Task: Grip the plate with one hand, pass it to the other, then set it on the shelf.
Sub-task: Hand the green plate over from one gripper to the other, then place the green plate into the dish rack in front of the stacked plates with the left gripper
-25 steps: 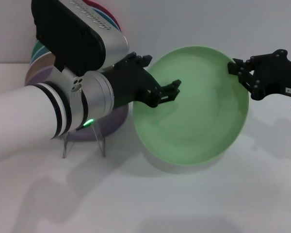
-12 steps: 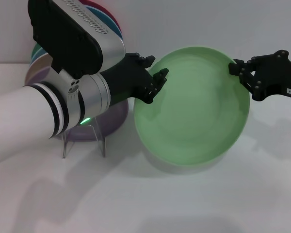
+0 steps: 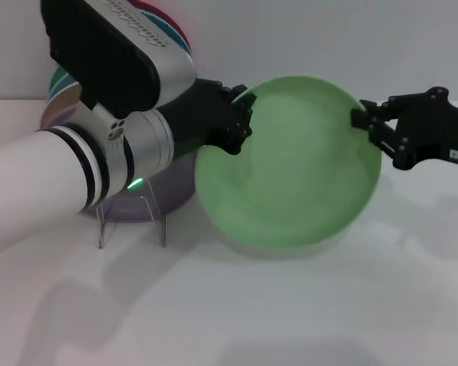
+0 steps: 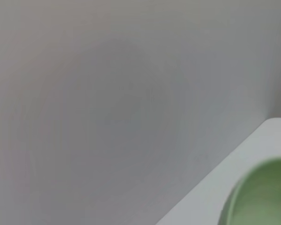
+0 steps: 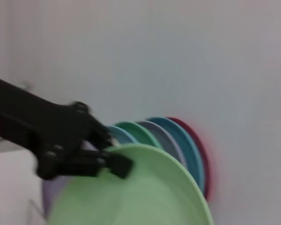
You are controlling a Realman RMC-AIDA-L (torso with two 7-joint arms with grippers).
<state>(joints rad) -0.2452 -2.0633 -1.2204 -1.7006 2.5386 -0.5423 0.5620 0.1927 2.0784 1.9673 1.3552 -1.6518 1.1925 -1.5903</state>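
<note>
The light-green plate (image 3: 290, 179) is held tilted above the table, its face towards me. My right gripper (image 3: 364, 122), black with a white label, is shut on its right rim. My left gripper (image 3: 243, 114), on the silver-and-white arm, is at the plate's upper left rim, nearly shut, with the rim between its fingers. The clear shelf (image 3: 130, 221) stands behind and below the left arm. The plate's edge shows in the left wrist view (image 4: 262, 197). In the right wrist view a black jointed finger (image 5: 114, 164) meets the plate's rim (image 5: 145, 197).
The shelf holds several upright plates: a lilac one (image 3: 175, 187) at the front, a dark green one (image 3: 59, 80) and a red one (image 3: 168, 23) behind. They also show in the right wrist view (image 5: 178, 136). A grey wall backs the white table (image 3: 290, 320).
The plate and my right gripper have moved left. My left gripper has drawn back from over the plate's face to its upper left rim.
</note>
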